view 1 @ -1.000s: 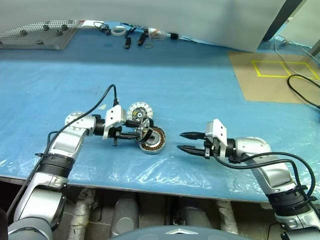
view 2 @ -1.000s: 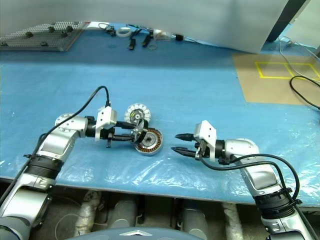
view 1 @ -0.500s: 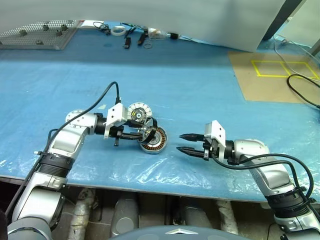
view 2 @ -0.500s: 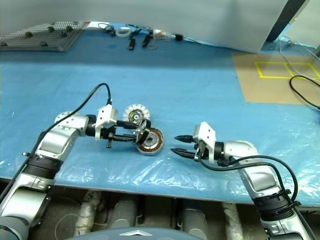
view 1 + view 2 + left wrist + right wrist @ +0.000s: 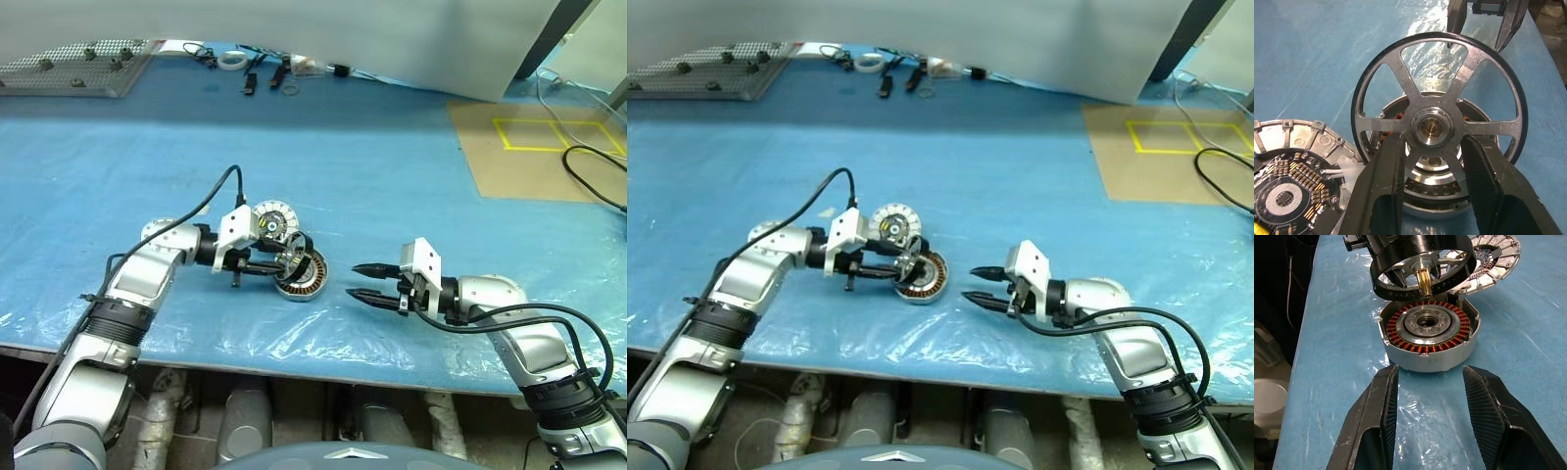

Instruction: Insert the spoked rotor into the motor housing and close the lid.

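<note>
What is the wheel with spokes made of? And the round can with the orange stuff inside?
The spoked rotor looks like metal: dull grey spokes, a black rim and a shiny brass-coloured hub pin. The motor housing seems to be silvery metal with a matt wall, and its orange ring looks like coils of copper wire. That is judged only by colour and shine.
</note>
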